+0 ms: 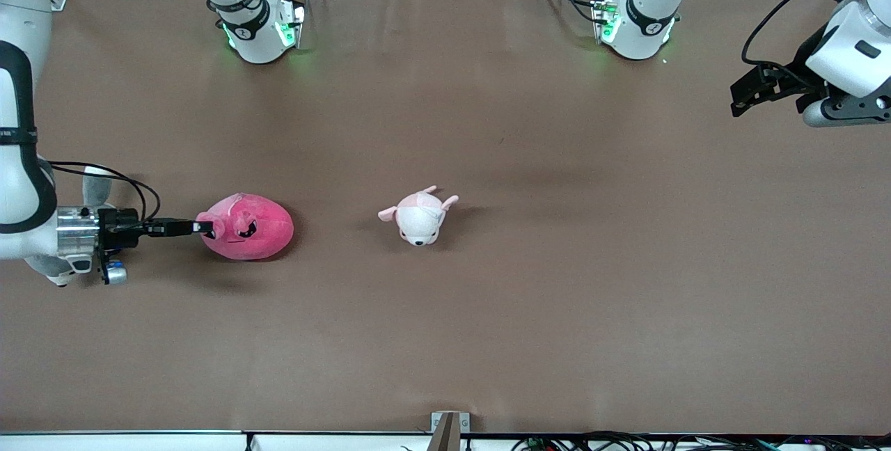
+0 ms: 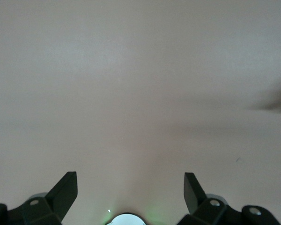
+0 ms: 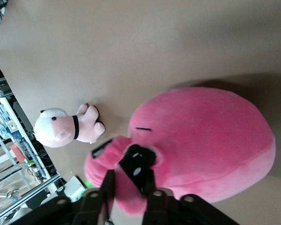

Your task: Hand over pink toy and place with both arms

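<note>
The pink toy point(image 1: 250, 228) lies on the brown table toward the right arm's end, its black angry eyes facing the front camera. My right gripper point(image 1: 205, 227) reaches in at a downward slant from that end of the table. Its fingers are closed on a floppy ear of the pink toy point(image 3: 206, 136), and the ear fills the narrow gap of the right gripper point(image 3: 127, 185). My left gripper point(image 1: 739, 97) hangs open over bare table at the left arm's end. In its own wrist view the left gripper point(image 2: 131, 187) has only tabletop between its fingers.
A small pale pink-and-white plush animal point(image 1: 420, 216) lies near the table's middle, beside the pink toy toward the left arm's end; it also shows in the right wrist view point(image 3: 65, 129). Both arm bases point(image 1: 257, 26) stand along the edge farthest from the front camera.
</note>
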